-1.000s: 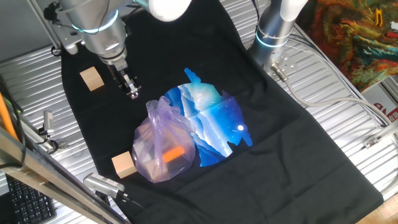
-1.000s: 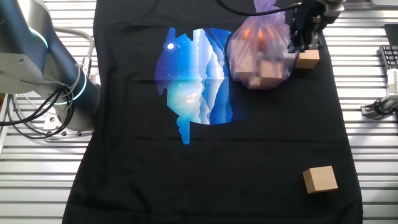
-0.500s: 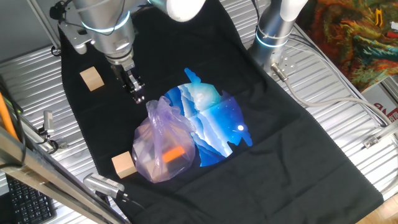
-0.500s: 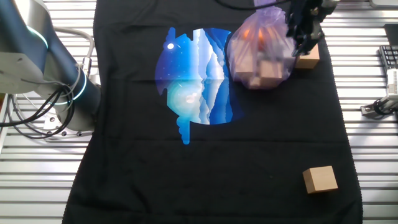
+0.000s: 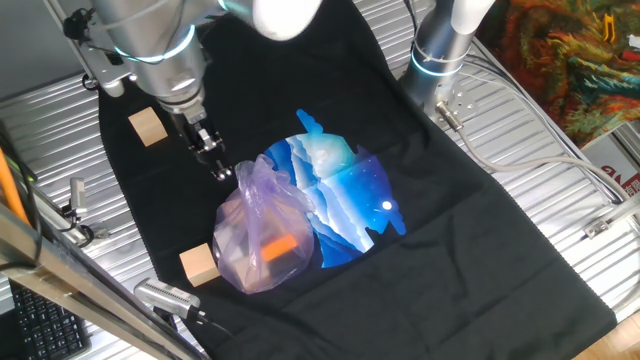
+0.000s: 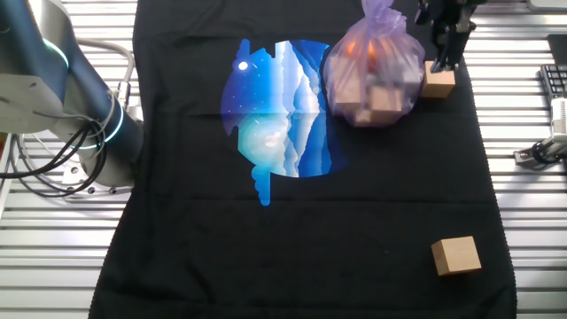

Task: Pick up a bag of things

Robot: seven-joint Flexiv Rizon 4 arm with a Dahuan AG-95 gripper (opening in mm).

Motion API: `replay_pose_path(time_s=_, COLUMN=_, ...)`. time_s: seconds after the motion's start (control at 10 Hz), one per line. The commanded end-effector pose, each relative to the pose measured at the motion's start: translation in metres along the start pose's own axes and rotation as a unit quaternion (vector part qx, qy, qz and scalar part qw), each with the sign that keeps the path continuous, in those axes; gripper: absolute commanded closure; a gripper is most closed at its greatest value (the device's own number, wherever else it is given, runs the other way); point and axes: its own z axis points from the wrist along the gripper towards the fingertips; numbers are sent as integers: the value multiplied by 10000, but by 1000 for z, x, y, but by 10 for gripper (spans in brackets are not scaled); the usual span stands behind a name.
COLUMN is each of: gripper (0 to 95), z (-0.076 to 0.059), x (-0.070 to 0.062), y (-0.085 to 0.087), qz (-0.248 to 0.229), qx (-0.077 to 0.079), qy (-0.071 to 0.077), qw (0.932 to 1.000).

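Note:
The bag of things (image 5: 262,235) is a translucent pale purple plastic bag lying on the black cloth, with an orange item (image 5: 280,248) showing through. In the other fixed view the bag (image 6: 372,66) also shows wooden blocks inside. My gripper (image 5: 220,170) points down just left of the bag's gathered top (image 5: 250,172). Its fingers look slightly apart and hold nothing. In the other fixed view the gripper (image 6: 443,53) hangs just right of the bag, above a wooden cube (image 6: 438,81).
A blue-and-white picture printed on the cloth lies against the purple bag's right side. One wooden cube (image 5: 199,265) touches the purple bag's lower left, and another (image 5: 148,127) sits at the cloth's far left. A second arm's base (image 5: 440,45) stands at the back.
My gripper has moved up and toward the bag's gathered top. In the other fixed view it has shifted slightly up, still at the bag's right side. The bag has not moved.

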Motion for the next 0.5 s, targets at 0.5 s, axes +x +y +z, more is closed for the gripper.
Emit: replay_pose_path(time_s=0.5, gripper=0, z=-4, x=-10, y=23, qz=112, qx=-51, qy=63, qw=9999)
